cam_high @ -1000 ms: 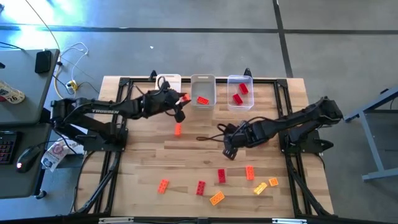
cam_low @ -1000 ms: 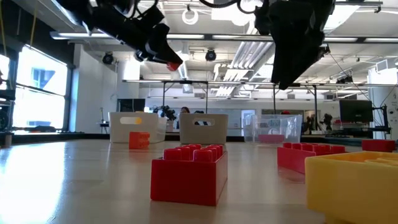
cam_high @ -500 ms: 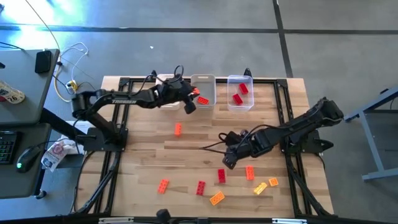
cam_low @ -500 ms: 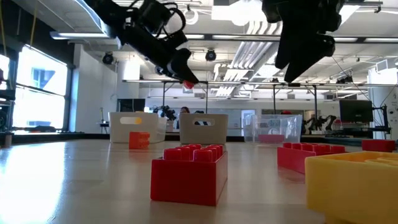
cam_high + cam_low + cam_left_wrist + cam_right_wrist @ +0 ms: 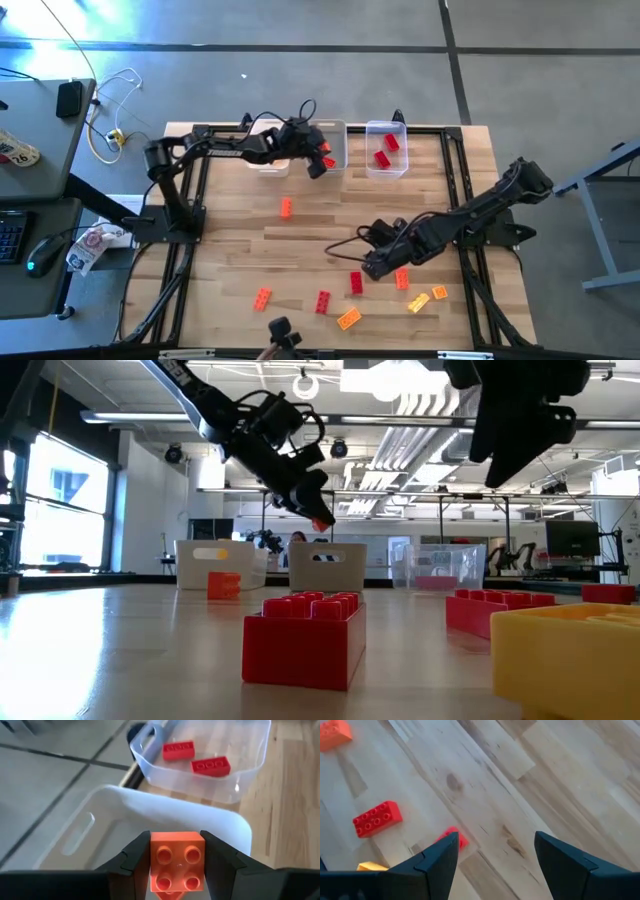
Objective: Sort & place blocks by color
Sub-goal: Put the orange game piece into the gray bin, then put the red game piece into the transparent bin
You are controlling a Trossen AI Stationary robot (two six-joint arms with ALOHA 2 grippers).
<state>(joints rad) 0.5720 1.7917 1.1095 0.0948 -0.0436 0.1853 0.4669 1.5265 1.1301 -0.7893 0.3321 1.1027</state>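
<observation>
Two arms have moved in the last sec. The left gripper (image 5: 318, 163) has swung along the table's far edge, away from the white bin (image 5: 266, 133), and now hangs over the near rim of the grey bin (image 5: 336, 133). Its fingers are clamped on an orange-red block (image 5: 176, 867). The right gripper (image 5: 371, 268) has moved from mid-table toward the near edge. Its fingers are spread wide w/ nothing between them, just beside a loose red block (image 5: 356, 283).

Judgement: the left arm is lined up for a drop into the grey bin, and the right is setting up the next pick, prob. that red one. Approx. eight blocks are still loose on the table, so the sort is well short of done.

Views differ. The left wrist view shows the grip clearly: studs up, squeezed on both sides, w/ the clear bin (image 5: 250, 775) beyond holding two red blocks (image 5: 178, 750). From above, the held block is only a red fleck. The low view gives height, which the overhead doesn't: the left gripper sits just above the bin rims. The right wrist view shows the open fingers over bare wood, w/ a second red block (image 5: 377, 818) off to one side. Whether the grey bin holds anything I can't tell; the arm and block cover it.
</observation>
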